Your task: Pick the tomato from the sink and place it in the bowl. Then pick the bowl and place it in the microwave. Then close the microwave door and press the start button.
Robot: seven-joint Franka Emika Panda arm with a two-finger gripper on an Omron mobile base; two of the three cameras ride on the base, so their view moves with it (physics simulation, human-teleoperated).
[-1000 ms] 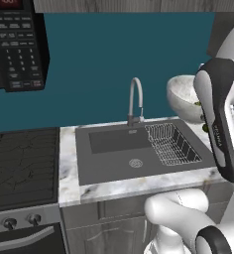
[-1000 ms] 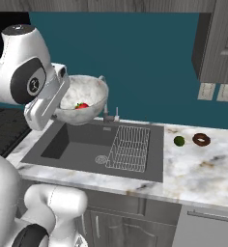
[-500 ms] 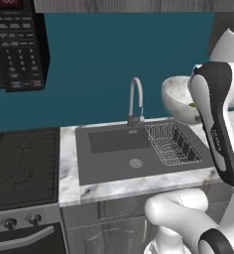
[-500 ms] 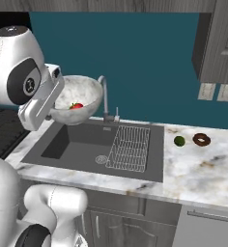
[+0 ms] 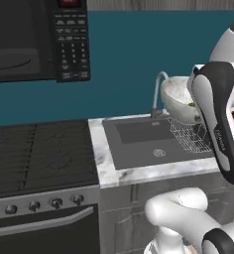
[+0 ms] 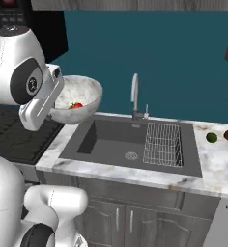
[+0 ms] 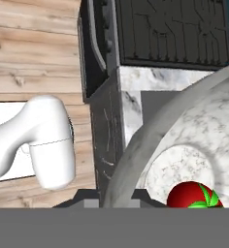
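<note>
Gripper pinches the rim of the round white-and-grey marbled stone bowl [image 6: 77,99], held aloft left of the dark grey sink [image 6: 130,144]; the small red tomato [image 7: 193,196] lies inside the bowl.

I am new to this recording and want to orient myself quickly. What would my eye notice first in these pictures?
First, the marbled bowl, held in the air beside the white arm, left of the sink, with the red tomato inside it. Next, the black microwave high on the wall above the stove, with its keypad facing out.
</note>
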